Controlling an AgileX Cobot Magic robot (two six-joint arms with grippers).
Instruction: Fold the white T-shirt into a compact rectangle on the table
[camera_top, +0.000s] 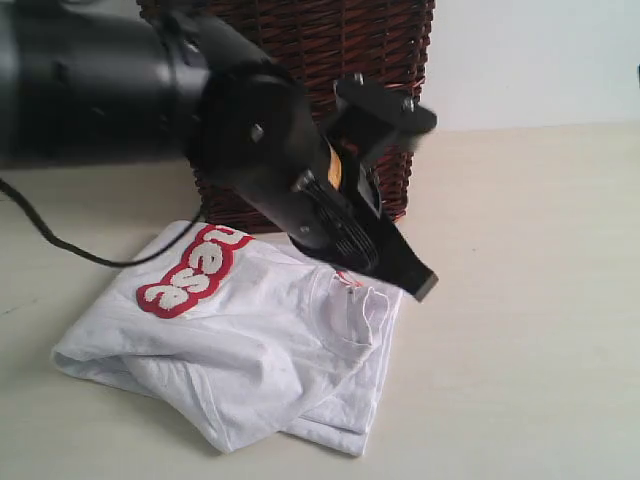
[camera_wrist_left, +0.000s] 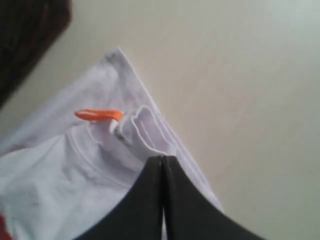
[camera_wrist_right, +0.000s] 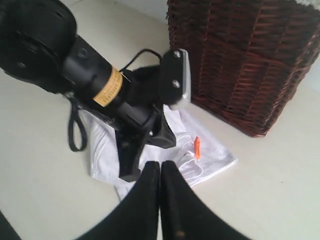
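From the outside camera, the white shirt (camera_top: 250, 345) lies rumpled and partly doubled over on the pale bench (camera_top: 540, 300), just in front of a dark wicker basket (camera_top: 300, 40), with its red lettering (camera_top: 195, 272) facing up. The black left arm (camera_top: 250, 130) reaches in from the left and fills much of the picture, hiding part of the basket and the shirt's far edge. The left jaws point down at the collar end of the shirt; whether they touch it cannot be told here. A thin black cable (camera_top: 60, 245) trails over the bench on the left. The right jaws are out of sight.

From the left wrist, the left jaws are pressed together with no cloth seen between them, their tips well above the folded collar. An orange tag (camera_wrist_left: 99, 115) lies just beside it.

From the right wrist, the right jaws are closed too and hold nothing. They hang above the bench, apart from the shirt. The left arm and its camera block (camera_wrist_right: 176, 75) stand in between and cover the middle of the shirt — cloth shows on both sides, with the tag near the basket.
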